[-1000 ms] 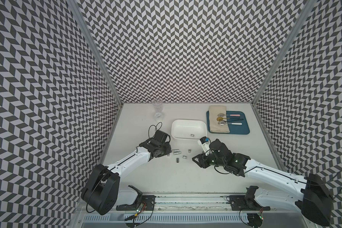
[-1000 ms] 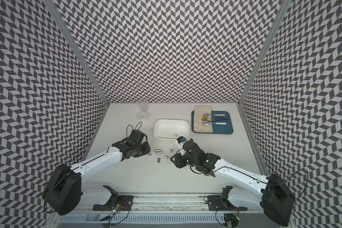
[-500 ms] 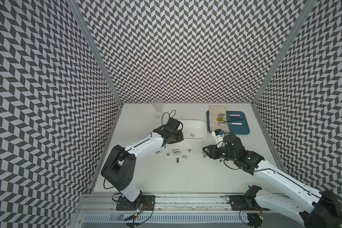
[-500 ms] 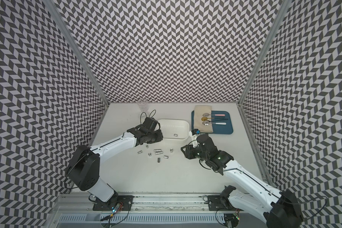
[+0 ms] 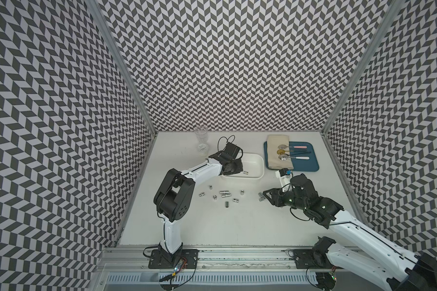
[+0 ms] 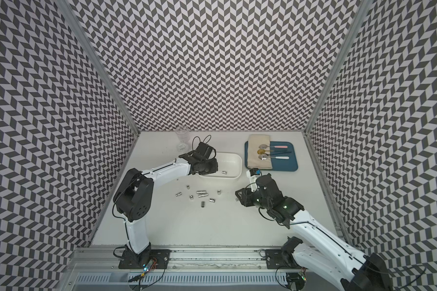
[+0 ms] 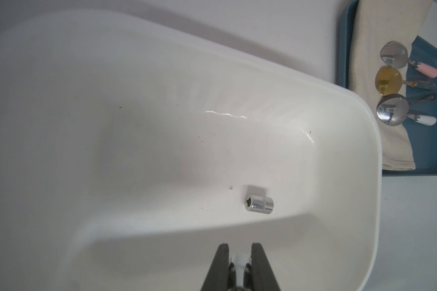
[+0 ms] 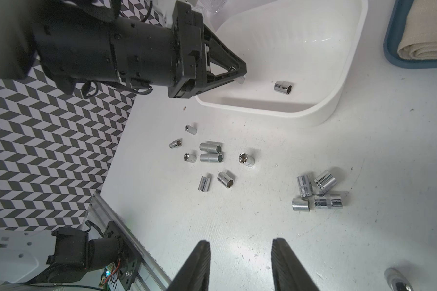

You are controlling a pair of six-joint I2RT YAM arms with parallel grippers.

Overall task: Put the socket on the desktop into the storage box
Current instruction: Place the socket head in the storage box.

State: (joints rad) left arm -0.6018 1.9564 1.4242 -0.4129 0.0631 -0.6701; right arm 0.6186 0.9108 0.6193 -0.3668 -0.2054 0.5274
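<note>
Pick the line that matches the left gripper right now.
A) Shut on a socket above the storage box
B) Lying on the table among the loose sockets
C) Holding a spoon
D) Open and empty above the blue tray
A: in the left wrist view the left gripper pinches a socket between its jaws above the storage box, where a second socket lies.

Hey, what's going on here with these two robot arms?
The robot is moving loose sockets from the table into the white storage box. The left gripper is shut on a socket and holds it over the box, where a second socket already lies. The right gripper is open and empty above the table, with the loose sockets scattered ahead of it.
</note>
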